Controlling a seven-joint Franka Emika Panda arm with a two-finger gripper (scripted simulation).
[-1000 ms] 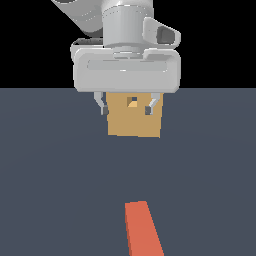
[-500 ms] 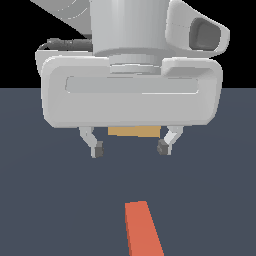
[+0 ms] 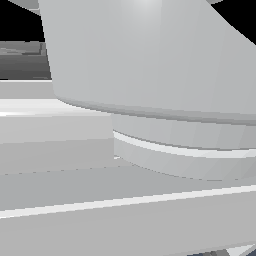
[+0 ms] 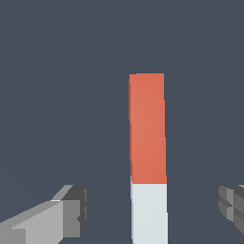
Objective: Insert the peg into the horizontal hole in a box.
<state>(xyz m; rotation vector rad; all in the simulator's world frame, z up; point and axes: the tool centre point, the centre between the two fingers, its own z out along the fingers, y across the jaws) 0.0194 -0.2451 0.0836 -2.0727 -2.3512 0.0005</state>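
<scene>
Below the wrist cam, the peg (image 4: 148, 162) lies flat on the dark grey floor (image 4: 57, 71), orange-red half farther from the cam, pale grey-white half nearer, running out of frame. Gripper (image 4: 155, 209) is spread wide: one fingertip (image 4: 71, 209) on one side of the peg, the other (image 4: 233, 207) on the opposite side, both well clear, nothing pinched. Peg sits between them but nearer one finger, so not quite centred. Exterior view is filled w/ the arm's pale housing (image 3: 130, 75); box & hole not visible in either view. Judging by looks: rigid bar, prob light, flat smooth sides that could slip if gripped off-square. Best hold is across the two long flat faces, w/ enough of the leading end left sticking out to enter the hole.
</scene>
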